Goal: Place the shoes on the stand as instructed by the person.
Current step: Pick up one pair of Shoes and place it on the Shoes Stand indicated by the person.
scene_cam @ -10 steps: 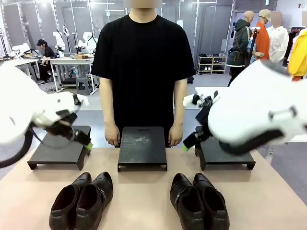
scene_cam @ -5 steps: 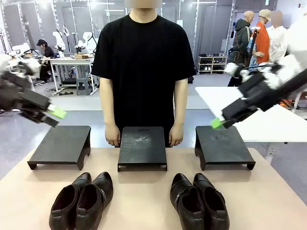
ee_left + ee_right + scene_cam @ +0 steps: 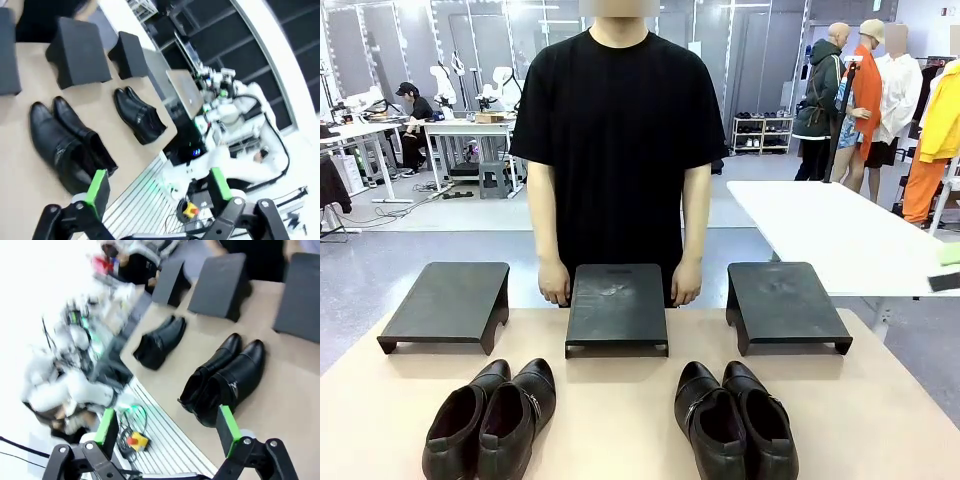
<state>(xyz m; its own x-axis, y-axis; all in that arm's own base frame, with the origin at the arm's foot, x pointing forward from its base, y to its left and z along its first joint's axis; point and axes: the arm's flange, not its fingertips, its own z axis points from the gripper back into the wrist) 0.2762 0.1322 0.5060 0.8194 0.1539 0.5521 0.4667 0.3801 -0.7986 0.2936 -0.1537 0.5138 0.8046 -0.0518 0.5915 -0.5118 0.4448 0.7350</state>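
Two pairs of glossy black shoes stand at the table's front: the left pair (image 3: 490,412) (image 3: 65,142) (image 3: 160,342) and the right pair (image 3: 735,418) (image 3: 140,116) (image 3: 225,377). Behind them are three black stands, left (image 3: 445,300), middle (image 3: 617,305) and right (image 3: 785,300), all bare. The person (image 3: 618,130) stands behind the middle stand with both hands hanging at its far edge. My left gripper (image 3: 159,185) is open and empty, high off the table's left side. My right gripper (image 3: 166,429) is open and empty, high off the right side; one green fingertip (image 3: 950,254) pokes in at the front view's edge.
A white table (image 3: 830,235) stands behind the right stand. Below the table's robot-side edge lie a ribbed panel (image 3: 145,210) and a yellow box with a red button (image 3: 136,441). The other arm's white body (image 3: 235,112) shows across the table.
Both arms have swung up and outward, away from the outer stands, and left the middle of the front view. Shoes, stands and the person have not moved.
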